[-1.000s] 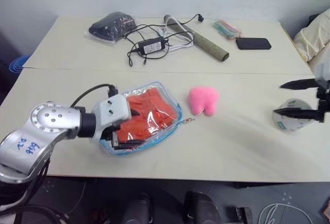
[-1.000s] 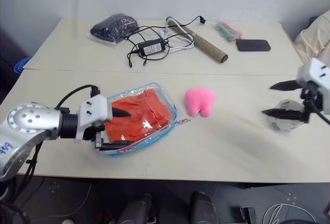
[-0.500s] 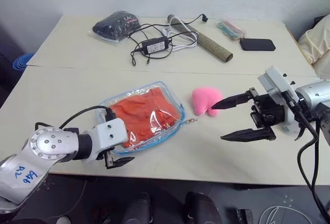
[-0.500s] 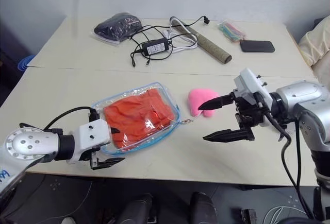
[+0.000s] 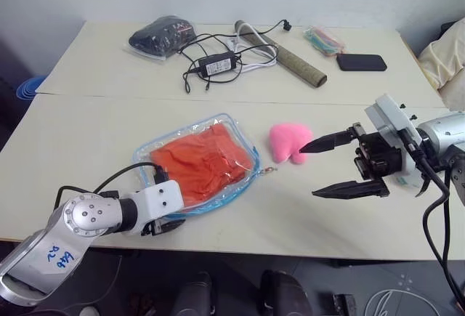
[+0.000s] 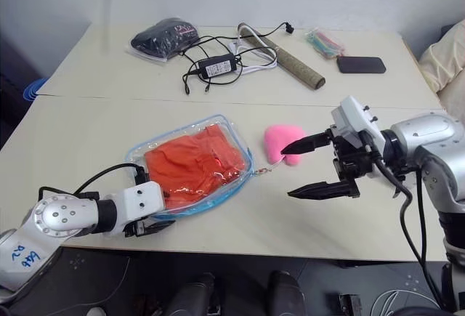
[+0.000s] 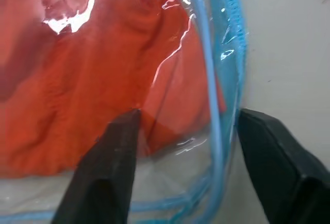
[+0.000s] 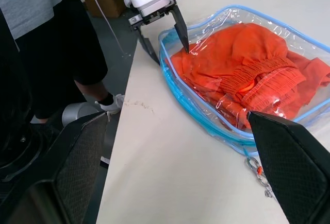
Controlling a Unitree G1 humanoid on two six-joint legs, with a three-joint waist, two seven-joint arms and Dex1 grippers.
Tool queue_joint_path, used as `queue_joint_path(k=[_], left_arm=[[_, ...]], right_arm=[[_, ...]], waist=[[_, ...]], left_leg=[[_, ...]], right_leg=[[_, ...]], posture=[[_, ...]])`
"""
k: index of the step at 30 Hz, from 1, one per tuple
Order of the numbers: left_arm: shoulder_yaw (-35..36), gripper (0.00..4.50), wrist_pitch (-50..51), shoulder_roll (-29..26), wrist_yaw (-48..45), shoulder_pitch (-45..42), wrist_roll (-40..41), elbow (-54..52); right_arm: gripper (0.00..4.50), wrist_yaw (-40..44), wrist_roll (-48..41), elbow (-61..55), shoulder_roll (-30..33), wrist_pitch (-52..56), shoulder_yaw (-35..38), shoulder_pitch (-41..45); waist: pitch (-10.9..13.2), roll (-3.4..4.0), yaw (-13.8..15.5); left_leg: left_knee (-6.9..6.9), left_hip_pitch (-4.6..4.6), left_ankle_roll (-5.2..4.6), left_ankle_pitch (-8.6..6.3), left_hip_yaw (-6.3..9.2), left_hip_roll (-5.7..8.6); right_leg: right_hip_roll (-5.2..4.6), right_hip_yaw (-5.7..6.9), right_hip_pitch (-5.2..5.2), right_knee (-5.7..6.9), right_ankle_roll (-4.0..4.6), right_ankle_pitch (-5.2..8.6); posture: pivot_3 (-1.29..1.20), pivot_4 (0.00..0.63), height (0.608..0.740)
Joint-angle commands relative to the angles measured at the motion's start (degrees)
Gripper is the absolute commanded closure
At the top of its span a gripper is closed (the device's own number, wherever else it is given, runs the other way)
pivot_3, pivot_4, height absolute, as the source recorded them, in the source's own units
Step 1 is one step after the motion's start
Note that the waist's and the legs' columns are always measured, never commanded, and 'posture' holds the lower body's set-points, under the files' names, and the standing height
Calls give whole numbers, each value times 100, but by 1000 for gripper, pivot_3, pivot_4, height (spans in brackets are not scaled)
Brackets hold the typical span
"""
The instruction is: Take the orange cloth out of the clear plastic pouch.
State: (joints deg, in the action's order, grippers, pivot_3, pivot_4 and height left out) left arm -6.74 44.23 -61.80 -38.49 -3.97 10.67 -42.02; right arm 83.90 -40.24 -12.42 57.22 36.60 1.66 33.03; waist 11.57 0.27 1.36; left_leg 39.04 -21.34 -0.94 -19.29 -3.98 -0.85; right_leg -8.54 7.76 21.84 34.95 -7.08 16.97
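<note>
Pouch corner sits between our left gripper's parted fingers, not yet pinched; our right gripper hovers spread beside it. Right wrist view adds a person's leg.

Left gripper sits low at the near corner of the clear plastic pouch, orange cloth inside it. Right gripper hangs over the table, fingers spread wide, upper tip just beside the pink plush toy.
</note>
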Motion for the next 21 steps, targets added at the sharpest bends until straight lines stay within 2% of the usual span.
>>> queue_joint_path(k=[1, 5, 7, 11, 14, 19, 21], left_arm=[[15, 2742, -121, 16, 4, 26, -217, 32], [11, 3987, -398, 22, -112, 2, -339, 181], [60, 4465, -849, 64, -48, -37, -550, 405], [196, 4465, -2623, -94, -376, -122, -900, 1090], [270, 4465, -4186, -193, -714, -431, -1072, 2064], [-210, 4465, -6975, 159, -1332, -1716, -1325, 4096], [-436, 4465, -7404, 429, -1586, -2205, -1374, 4738]], right_arm=[[0, -14, -11, -63, 58, -76, 192, -43], [0, -29, 5, -66, 80, -106, 201, -84], [0, -48, 2, -74, 88, -99, 213, -114], [0, -62, 17, -105, 133, -102, 238, -212], [0, -48, -9, -164, 205, -79, 293, -310], [0, -83, 32, -232, 337, -74, 415, -568], [0, -181, 38, -298, 378, -43, 520, -719]], waist=[[0, 0, 0], [0, 0, 2], [0, 0, 2], [0, 0, 3], [0, 0, 5], [0, 0, 23], [-1, -2, 13]], left_leg=[[0, 0, 0, 0, 0, 0], [0, 0, 0, 0, 0, 0], [0, 0, 0, 0, 0, -1], [0, 0, -1, 0, -1, 0], [0, -3, -3, -2, -8, 0], [3, -15, -4, -1, -15, 0], [4, -19, -7, -3, -23, 4]], right_leg=[[0, 0, 0, 0, 0, 0], [-1, 0, 0, 2, 0, 0], [-1, 0, 0, 2, 0, 0], [-1, 1, 0, 1, 0, 0], [-2, -3, 11, 4, 0, 0], [-3, -2, 24, 9, 0, -1], [-4, -5, 29, 10, -4, -2]], posture=[[0, 150, 740], [0, 150, 740], [0, 150, 740], [0, 150, 740], [0, 150, 740], [0, 150, 740], [0, 150, 740]])
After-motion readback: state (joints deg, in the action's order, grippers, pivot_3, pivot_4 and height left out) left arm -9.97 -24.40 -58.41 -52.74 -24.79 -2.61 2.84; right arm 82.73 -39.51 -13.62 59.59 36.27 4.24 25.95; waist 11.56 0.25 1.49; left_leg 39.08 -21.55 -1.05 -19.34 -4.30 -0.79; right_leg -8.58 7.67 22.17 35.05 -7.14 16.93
